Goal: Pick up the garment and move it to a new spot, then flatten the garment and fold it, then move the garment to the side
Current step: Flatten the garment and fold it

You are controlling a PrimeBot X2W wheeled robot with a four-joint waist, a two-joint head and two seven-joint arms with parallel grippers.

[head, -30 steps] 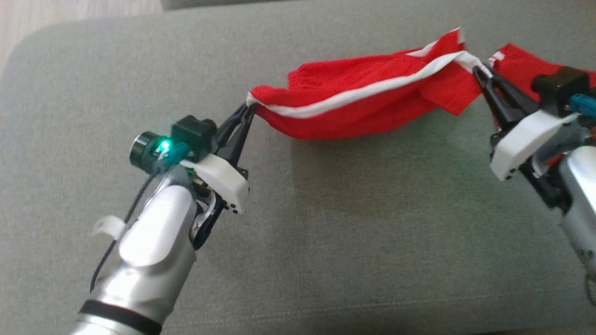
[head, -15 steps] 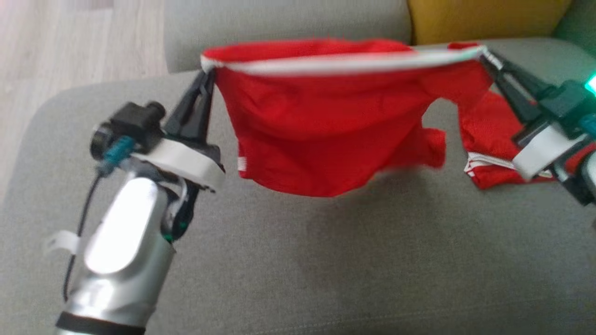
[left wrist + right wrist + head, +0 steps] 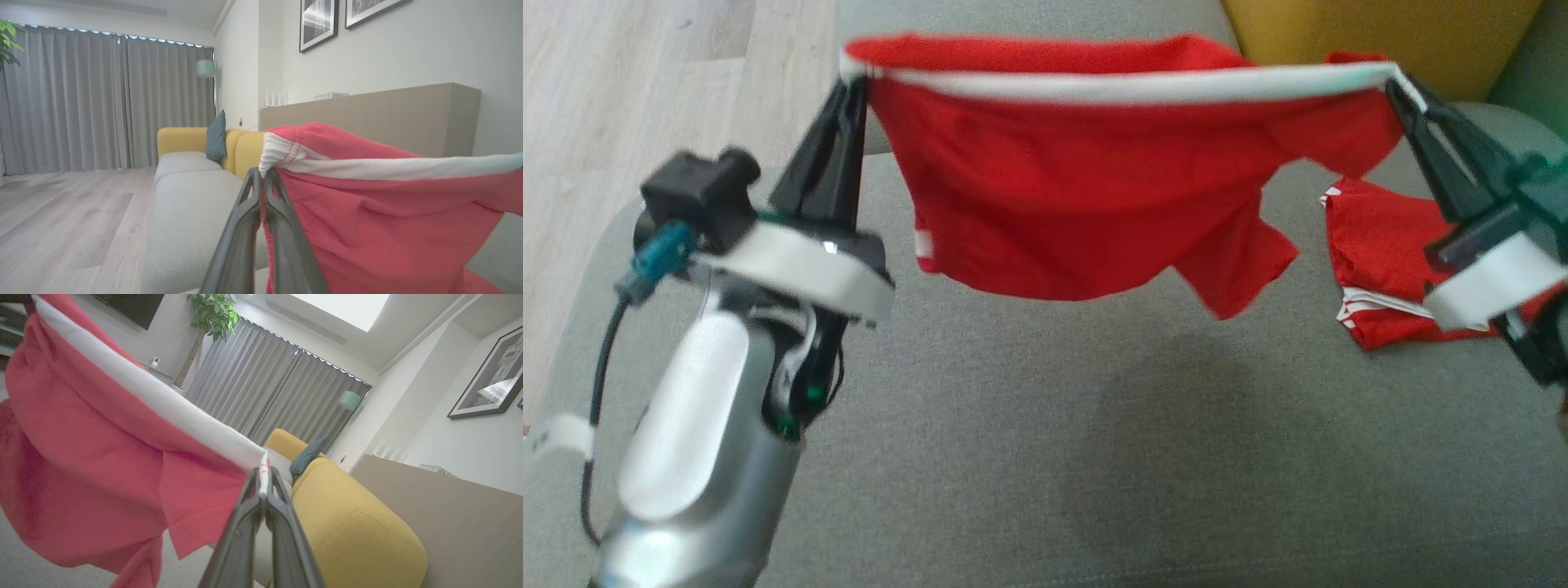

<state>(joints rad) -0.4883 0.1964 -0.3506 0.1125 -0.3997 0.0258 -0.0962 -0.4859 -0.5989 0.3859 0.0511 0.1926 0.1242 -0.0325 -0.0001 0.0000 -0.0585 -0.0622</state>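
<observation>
Garment [image 3: 1086, 212] higher (and now taut)

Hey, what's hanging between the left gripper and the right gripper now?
The red garment: its white band stretches from the left gripper to the right gripper, red cloth hanging below it. The head view shows this.

Soft, even light fills all 3 views; the head view is motion-blurred, the garment [image 3: 1094, 212] throws a faint shadow on the grey cushion [image 3: 1013, 506], and a ceiling panel [image 3: 339, 306] glares white.
</observation>
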